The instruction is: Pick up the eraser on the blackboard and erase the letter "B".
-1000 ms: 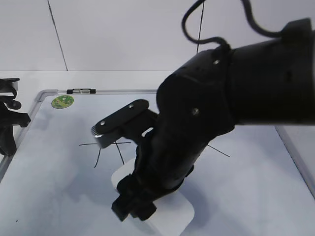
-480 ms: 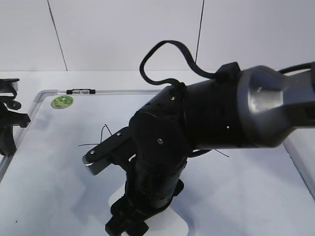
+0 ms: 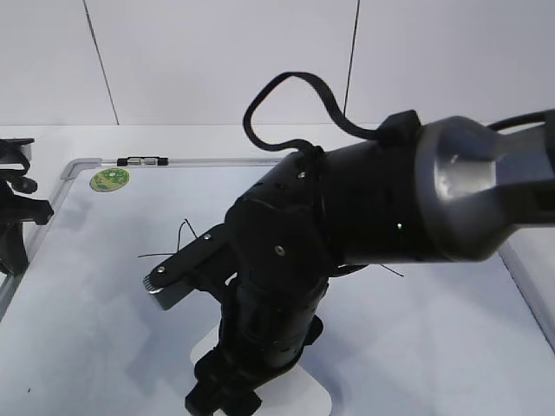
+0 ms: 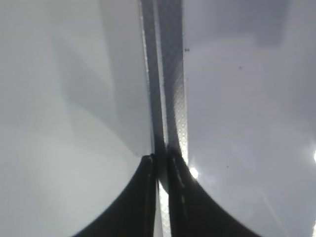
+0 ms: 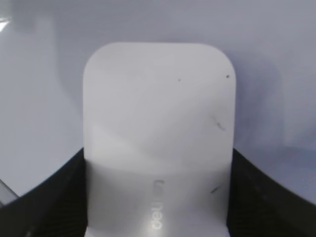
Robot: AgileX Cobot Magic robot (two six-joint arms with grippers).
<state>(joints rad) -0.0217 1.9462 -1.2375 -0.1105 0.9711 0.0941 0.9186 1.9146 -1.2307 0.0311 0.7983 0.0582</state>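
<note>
1. Lying flat on the table (image 3: 217, 139), the whiteboard (image 3: 87, 295) carries a round green sticker (image 3: 110, 179) in its far left corner, with a small black-and-clear clip (image 3: 143, 160) on the far frame
2. Resting on the whiteboard near the front edge, the eraser (image 5: 158, 133) sits white side up with faint grey lettering on top; from outside only its white corners (image 3: 312, 400) show beneath the arm
3. The right arm (image 3: 364, 217) blocks most of the writing; only thin black strokes (image 3: 165, 254) peek out at its left and a short line at its right, so the letter "B" cannot be made out
4. The right tool (image 5: 158, 197) is clamped on the eraser, one dark finger (image 5: 49, 197) against each long side
5. The left tool (image 4: 160, 173) has its fingers nearly together over the board's silver frame (image 4: 168, 74), holding nothing; from outside it sits at the left edge (image 3: 13, 217)
</note>
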